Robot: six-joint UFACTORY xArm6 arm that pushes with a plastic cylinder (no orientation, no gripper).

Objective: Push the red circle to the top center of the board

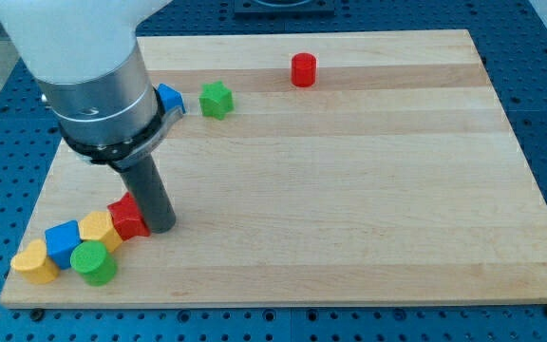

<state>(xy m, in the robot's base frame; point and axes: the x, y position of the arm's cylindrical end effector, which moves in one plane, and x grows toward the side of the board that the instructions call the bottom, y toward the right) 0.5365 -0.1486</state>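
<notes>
Red circle (303, 69) stands on the tabletop (368, 190) close under the far edge, a little to the view's right of the green star (216, 99). Judged by eye, it already sits about midway along that top edge, so little travel looks to be left.

My tip (162, 226) is far off from the red circle: down toward the view's bottom and well to the view's left. No jaws on this rig, only a plain dark rod, so nothing opens, closes or holds. The tip's end rests just beside a red block (128, 218), on that block's right side; whether it touches I cannot tell.

The relation that matters: from my tip the red circle lies up and to the view's right, on a long diagonal across bare wood. To nudge it further toward the top edge, the tip would have to come round to the circle's near side, the side facing the view's bottom. A round block has no long axis to line up on.

Other pieces, all well apart from the red circle:
- blue block (170, 97), left of the green star, partly hidden by the arm housing
- yellow block (98, 230), blue cube (63, 241), yellow heart (33, 262) and green cylinder (94, 263), clustered by the red block at bottom left

Risk: leaving the cluster could drag the red block along.
</notes>
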